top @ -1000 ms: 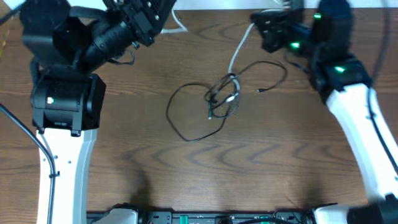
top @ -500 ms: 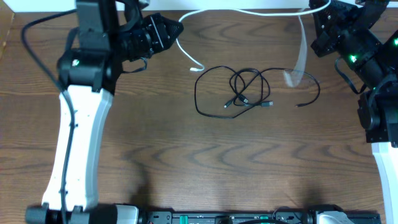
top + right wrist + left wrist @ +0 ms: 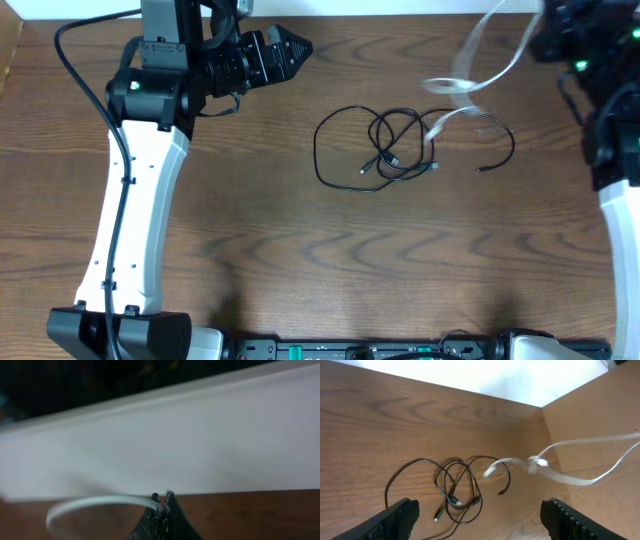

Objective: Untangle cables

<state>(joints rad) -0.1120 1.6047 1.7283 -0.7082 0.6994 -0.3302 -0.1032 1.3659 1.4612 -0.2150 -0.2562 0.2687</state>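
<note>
Note blk cable (image 3: pixel 385 158) flat at ctr of table (image 3: pixel 250 230) in loose overlapping loops, long axis side to side, one plug end trailing twd R side. Above and beyond it see white cable (image 3: pixel 452 85), blurred, slanting from far R corner down twd ctr w/ free end near blk loops (cannot tell if touching); farther back find left gripper (image 3: pixel 300 47) w/ fingers wide apart, holding nothing, and right gripper (image 3: pixel 162 505) pinched together on white cable. Judge step as pull-apart, nearly done; for next move, need to draw white end clear to R and lay it well apart from blk.
</note>
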